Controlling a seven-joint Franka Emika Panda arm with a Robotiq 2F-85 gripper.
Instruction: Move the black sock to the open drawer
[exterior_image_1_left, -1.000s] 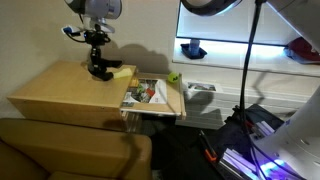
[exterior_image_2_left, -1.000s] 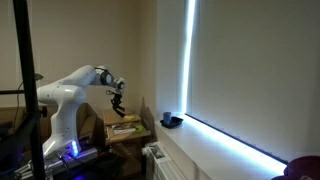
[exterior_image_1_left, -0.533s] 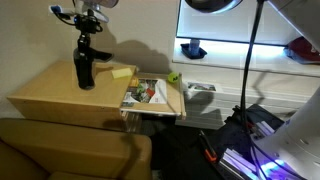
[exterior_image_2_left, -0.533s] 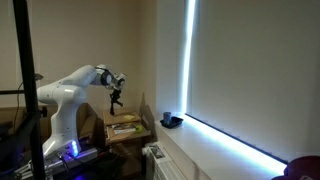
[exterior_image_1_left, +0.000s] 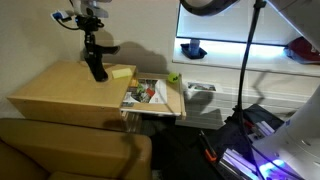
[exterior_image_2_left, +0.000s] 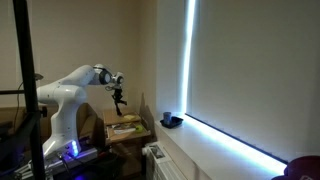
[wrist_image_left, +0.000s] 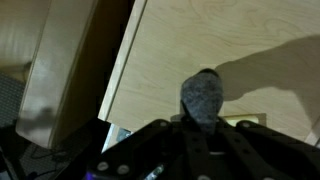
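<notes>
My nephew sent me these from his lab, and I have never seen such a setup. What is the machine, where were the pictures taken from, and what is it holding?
It is a single white robot arm, steered by a person, that ends in a two-fingered claw. Two of the pictures come from cameras standing in the room. The third comes from a camera on the arm's wrist, looking down past the claw. The claw is closed on a black sock, which hangs above the wooden cabinet top. In the wrist view you see the sock against that wood. A yellowish object lies on the top. Beside the cabinet top a drawer stands open with mixed items inside. The sock is not in there.
</notes>
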